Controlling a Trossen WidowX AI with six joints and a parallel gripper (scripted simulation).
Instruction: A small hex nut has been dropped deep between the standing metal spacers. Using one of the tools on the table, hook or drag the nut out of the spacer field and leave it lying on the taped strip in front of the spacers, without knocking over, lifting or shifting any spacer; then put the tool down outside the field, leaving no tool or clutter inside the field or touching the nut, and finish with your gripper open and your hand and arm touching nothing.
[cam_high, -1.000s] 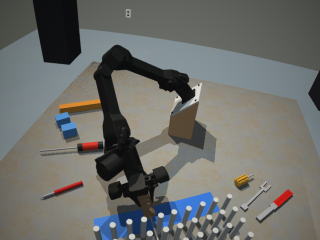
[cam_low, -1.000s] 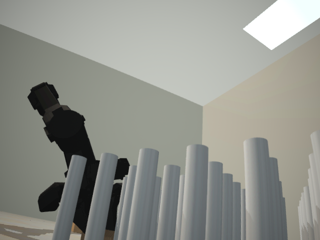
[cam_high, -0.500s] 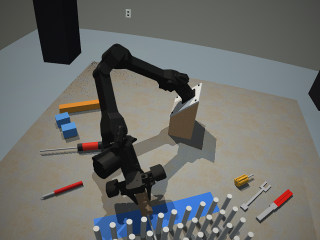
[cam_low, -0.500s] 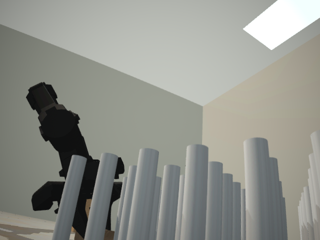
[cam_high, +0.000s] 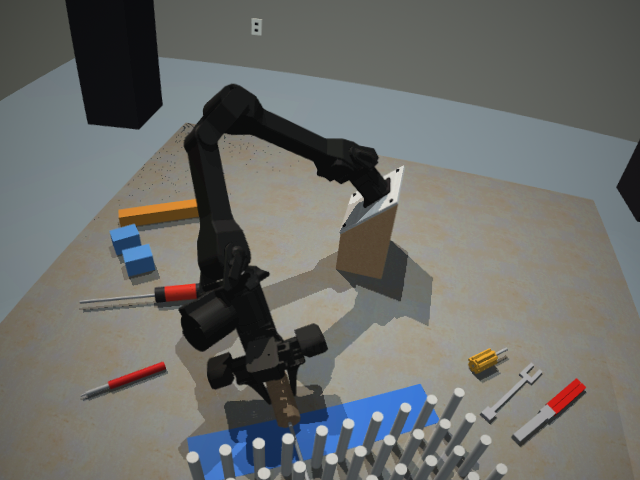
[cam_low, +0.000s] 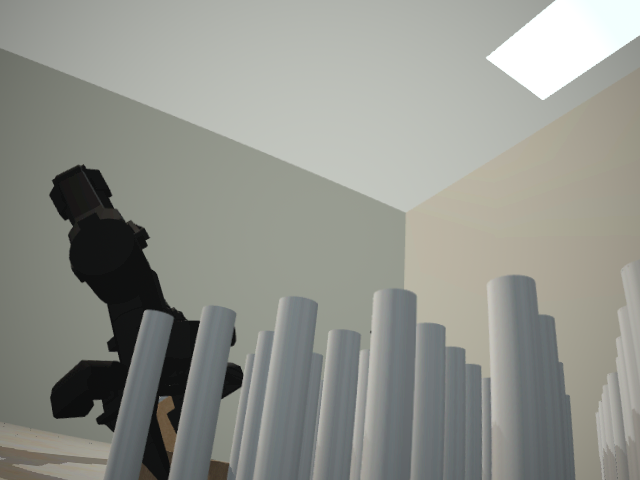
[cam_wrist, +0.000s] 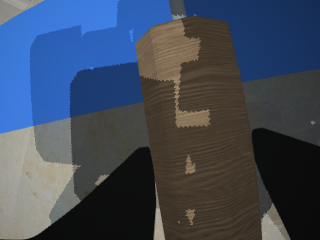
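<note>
My gripper (cam_high: 281, 398) (cam_wrist: 202, 149) is shut on the brown wooden handle (cam_high: 284, 410) (cam_wrist: 200, 100) of a tool, low beside the blue taped strip (cam_high: 387, 399) (cam_wrist: 60, 20). The tool's thin grey shaft (cam_high: 295, 441) (cam_wrist: 177, 9) runs from the handle over the strip, in among the front spacers (cam_high: 321, 431) (cam_low: 390, 361). Its far end is out of view. The spacers in view stand. In the exterior view the fingers are mostly hidden behind spacers. The nut is not visible in any view.
A red-handled screwdriver (cam_high: 178, 293), red pen-like tool (cam_high: 136, 375), two blue blocks (cam_high: 125, 238) (cam_high: 138, 259) and orange bar (cam_high: 157, 212) lie left. A yellow stubby driver (cam_high: 483, 360), grey forked piece (cam_high: 509, 397) and red-and-grey tool (cam_high: 566, 396) lie right. My arm's pedestal (cam_high: 364, 248) stands behind.
</note>
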